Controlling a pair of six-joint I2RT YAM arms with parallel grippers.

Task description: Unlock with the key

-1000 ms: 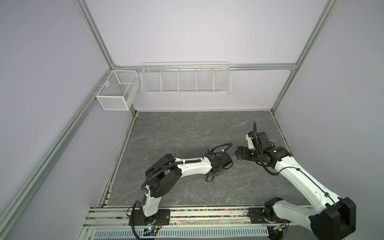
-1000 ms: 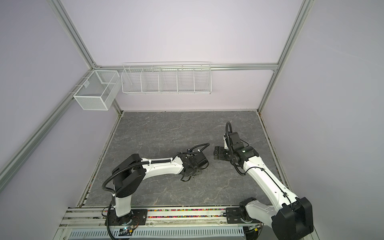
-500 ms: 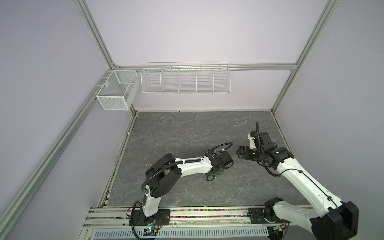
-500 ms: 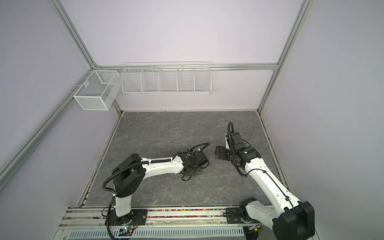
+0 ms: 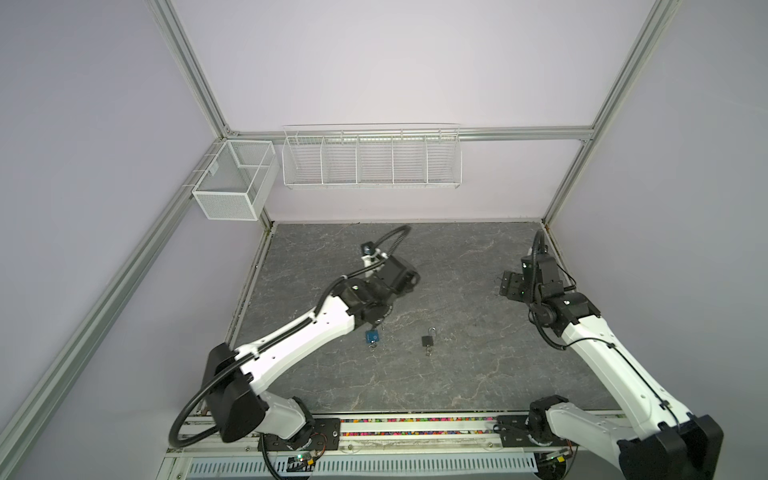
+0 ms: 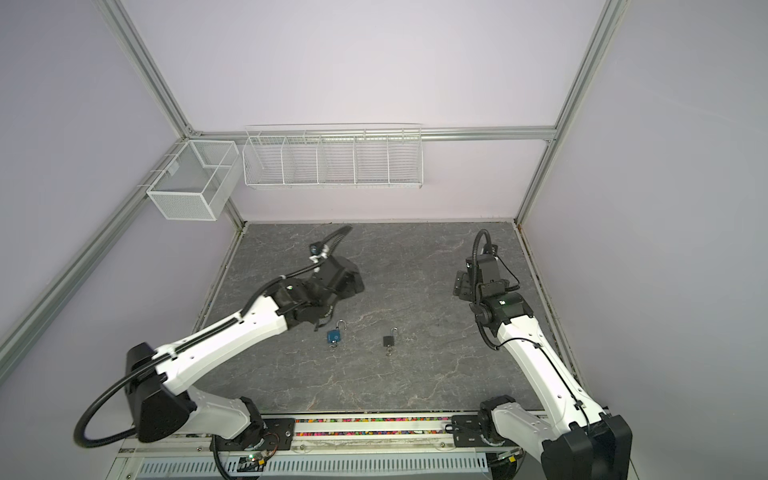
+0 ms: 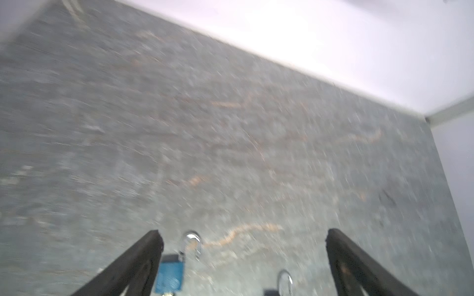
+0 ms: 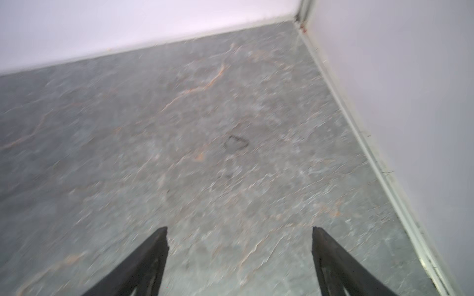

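Two small padlocks lie mid-table in both top views. The blue padlock has a key sticking out of its near end. So does the black padlock, with its key. In the left wrist view the blue padlock shows one shackle leg ending off its body. My left gripper hangs open and empty above and behind the padlocks. My right gripper is open and empty, off to the right over bare table.
A white mesh box hangs on the left wall rail, and a white wire rack hangs on the back wall. The grey marbled table is walled on three sides. Both arm bases sit on the front rail.
My left gripper opened, then rose and pulled back-left off the table, uncovering the two padlocks. My right arm drew away to the right, still open.
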